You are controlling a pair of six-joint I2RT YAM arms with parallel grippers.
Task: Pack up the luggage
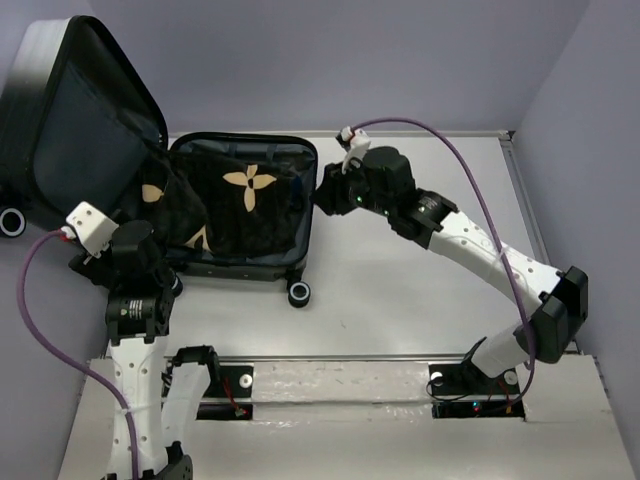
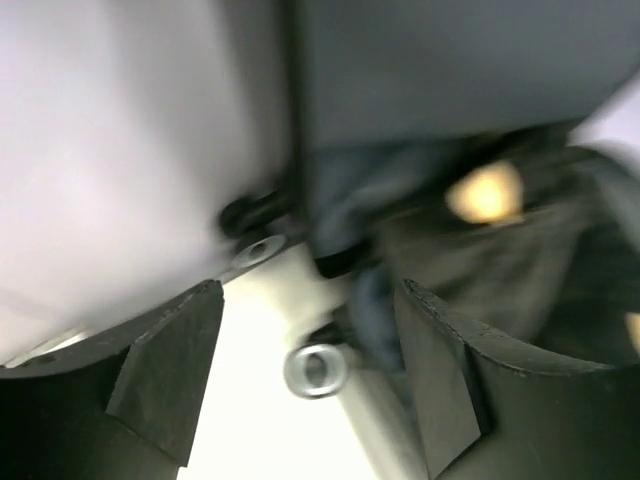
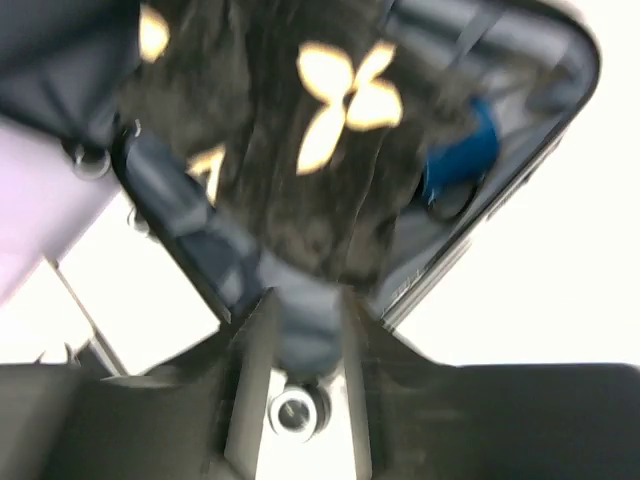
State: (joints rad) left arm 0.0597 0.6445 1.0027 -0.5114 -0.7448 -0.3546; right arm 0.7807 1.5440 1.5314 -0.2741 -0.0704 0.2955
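Suitcase was reckoned stiff and slick-shelled, and its rim looked clear of the right gripper; left gripper was spread wide, empty.

From where I stand I count 1 small hard-shell suitcase with dark grey fabric lining and 1 folded black blanket. The blanket shows 3 tan flower prints. From above, 2 black caster wheels show plainly. There are 2 black-and-white robot arms and 2 purple cables.
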